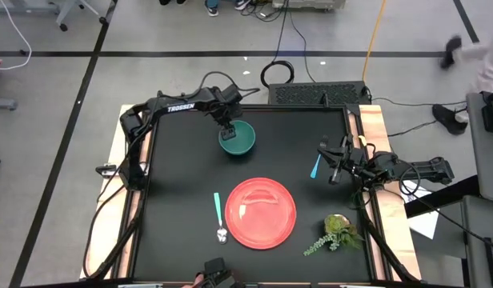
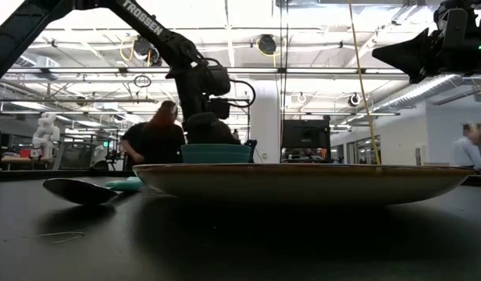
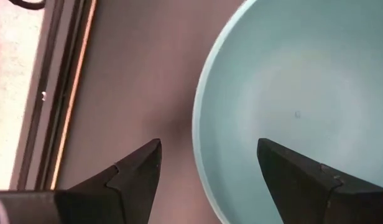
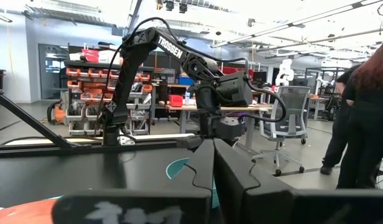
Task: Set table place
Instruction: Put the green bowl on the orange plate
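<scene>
Spoon [image 1: 219,218] lies just left of the plate [image 1: 261,212] at the bench [image 1: 182,176] front. Behind, the left tool [image 1: 228,131] hangs wide over the bowl's [image 1: 240,139] rim. Right tool [image 1: 333,162] hovers closed near the right edge.

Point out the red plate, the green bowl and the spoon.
red plate [image 1: 272,228]: high view, bare flat centre.
green bowl [image 1: 245,138]: high view, inside, right of the left claw.
spoon [image 1: 219,214]: high view, teal handle, left of the plate.

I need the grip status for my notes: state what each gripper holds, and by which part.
Nothing is held. The left gripper is open, its fingers straddling the rim of the green bowl without closing. The right gripper is shut and empty.
</scene>
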Motion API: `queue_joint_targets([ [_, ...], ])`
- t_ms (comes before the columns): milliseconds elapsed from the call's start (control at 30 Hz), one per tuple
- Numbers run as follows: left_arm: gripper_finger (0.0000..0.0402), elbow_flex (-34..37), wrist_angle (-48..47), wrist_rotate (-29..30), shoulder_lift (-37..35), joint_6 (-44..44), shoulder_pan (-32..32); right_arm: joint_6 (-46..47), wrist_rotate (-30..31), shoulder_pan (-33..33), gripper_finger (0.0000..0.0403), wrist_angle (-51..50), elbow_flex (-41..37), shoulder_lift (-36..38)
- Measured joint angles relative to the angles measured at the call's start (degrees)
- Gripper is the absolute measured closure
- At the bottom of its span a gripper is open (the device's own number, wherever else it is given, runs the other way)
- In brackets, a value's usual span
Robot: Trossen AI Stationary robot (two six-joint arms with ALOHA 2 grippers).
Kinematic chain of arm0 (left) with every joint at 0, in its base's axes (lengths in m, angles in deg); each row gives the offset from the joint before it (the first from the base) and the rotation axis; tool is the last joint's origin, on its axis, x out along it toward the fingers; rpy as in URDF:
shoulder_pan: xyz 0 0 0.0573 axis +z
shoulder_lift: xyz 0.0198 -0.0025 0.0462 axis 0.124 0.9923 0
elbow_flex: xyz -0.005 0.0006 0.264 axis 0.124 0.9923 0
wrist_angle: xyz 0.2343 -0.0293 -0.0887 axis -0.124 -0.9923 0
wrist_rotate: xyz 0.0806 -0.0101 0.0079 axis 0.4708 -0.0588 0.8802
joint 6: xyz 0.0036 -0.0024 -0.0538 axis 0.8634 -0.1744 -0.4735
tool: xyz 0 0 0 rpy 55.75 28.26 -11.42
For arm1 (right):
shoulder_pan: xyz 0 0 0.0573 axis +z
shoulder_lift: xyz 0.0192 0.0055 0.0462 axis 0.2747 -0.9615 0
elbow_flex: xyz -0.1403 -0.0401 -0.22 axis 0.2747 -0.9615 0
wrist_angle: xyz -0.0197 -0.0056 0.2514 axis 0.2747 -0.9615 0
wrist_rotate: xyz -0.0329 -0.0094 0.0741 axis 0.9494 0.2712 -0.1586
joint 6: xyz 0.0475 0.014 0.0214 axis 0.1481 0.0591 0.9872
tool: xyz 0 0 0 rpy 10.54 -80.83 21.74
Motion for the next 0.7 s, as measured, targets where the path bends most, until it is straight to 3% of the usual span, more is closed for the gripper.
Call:
queue_joint_targets([
  [700, 0.0131, 0.00, 1.46, -0.06, 0.00, -0.03, 0.00, 0.02, -0.02, 0.00, 0.0403, -0.02, 0.00, 0.00],
])
